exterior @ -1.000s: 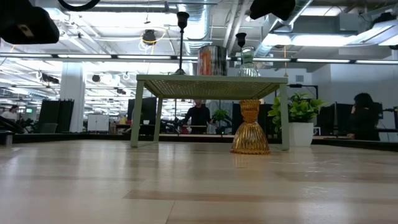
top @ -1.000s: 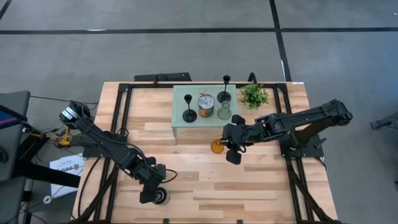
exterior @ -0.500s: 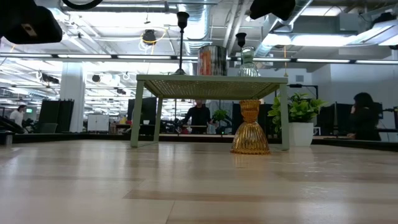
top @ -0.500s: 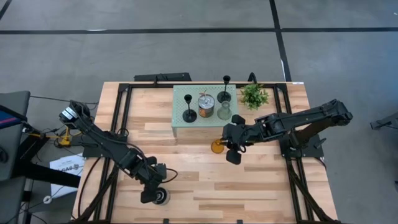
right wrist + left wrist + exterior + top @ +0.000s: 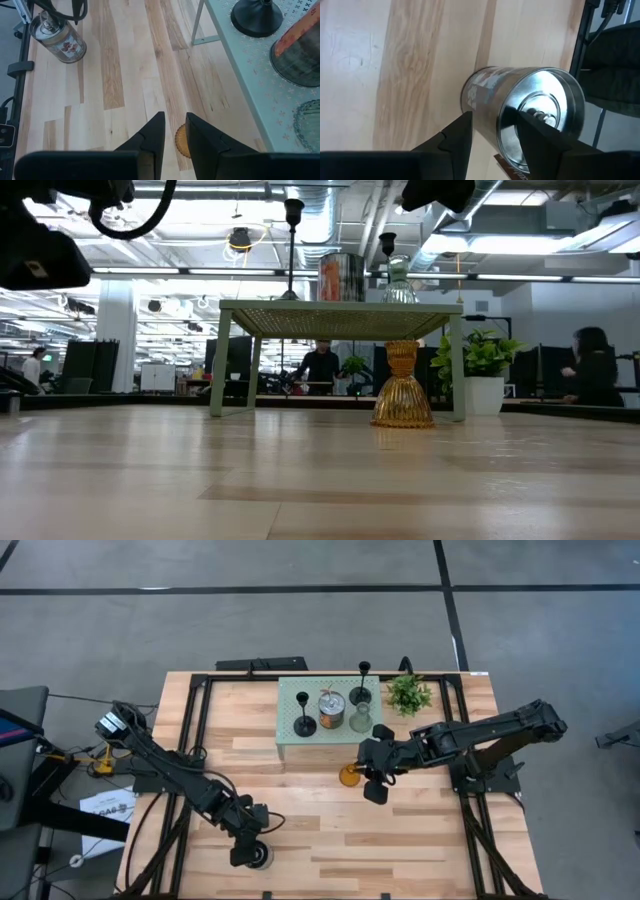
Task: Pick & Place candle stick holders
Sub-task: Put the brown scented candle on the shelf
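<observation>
A silvery cup [image 5: 261, 856] stands upright near the table's near edge; it also shows in the left wrist view [image 5: 520, 112]. My left gripper [image 5: 495, 125] is open right above it, one finger outside its wall and one over its opening. An amber glass holder [image 5: 348, 776] stands on its flared end in front of the pale green stand [image 5: 290, 740]. My right gripper [image 5: 372, 780] hovers above it, narrowly open and empty. Two black stemmed holders [image 5: 305, 720] [image 5: 362, 690], a second silvery cup [image 5: 331, 706] and a clear glass holder [image 5: 360, 721] stand on the stand. My left gripper comes at the silvery cup from above, with the cup's rim [image 5: 485, 100] between its two fingers. I cannot tell whether either finger touches the cup. The cup stands upright on the table.
A small green potted plant [image 5: 408, 693] stands to the right of the stand. Bare wood lies between the two arms in the table's middle [image 5: 310, 810]. People show in the room beyond the table in the low view.
My left gripper has come down a little toward the silvery cup near the table's near edge. The cup and the amber holder stand where they were.
</observation>
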`<state>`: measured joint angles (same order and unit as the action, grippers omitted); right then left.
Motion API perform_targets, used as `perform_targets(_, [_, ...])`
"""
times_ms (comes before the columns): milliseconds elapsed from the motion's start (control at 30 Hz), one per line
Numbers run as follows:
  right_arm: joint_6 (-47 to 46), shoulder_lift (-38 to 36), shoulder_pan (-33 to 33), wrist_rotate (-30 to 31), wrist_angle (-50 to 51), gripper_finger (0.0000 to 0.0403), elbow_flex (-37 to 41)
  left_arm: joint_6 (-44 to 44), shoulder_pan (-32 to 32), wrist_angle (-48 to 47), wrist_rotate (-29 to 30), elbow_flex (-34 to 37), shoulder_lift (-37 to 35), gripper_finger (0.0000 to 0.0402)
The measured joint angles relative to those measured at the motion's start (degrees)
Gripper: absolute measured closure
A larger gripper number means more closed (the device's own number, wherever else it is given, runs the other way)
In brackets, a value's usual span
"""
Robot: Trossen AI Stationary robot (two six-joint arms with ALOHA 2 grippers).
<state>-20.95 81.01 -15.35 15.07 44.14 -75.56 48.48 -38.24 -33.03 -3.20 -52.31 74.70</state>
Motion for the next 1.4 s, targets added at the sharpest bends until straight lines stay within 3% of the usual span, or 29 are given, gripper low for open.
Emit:
perform_targets(233, [0.00,0.00,0.00,0.00,0.01,0.0333,-0.01,0.04,0.00,0.92,-0.24,0.59,-0.09,0.0267])
perform_targets(567, [0.01,0.00,0.01,0.00,0.01,0.0333,0.00,0.04,0.02,1.17,0.24,0.57,-0.15,0.0388])
perform_targets(1033, [0.52,0.00,0.01,0.01,0.19,0.0333,-0.01,1.92,0.58,0.18,3.78,0.89,-1.87,0.0397])
perform_targets(1400, [0.55,0.00,0.00,0.02,0.48,0.0333,0.01,4.52,3.14,0.25,8.57,0.85,-10.50,0.0399])
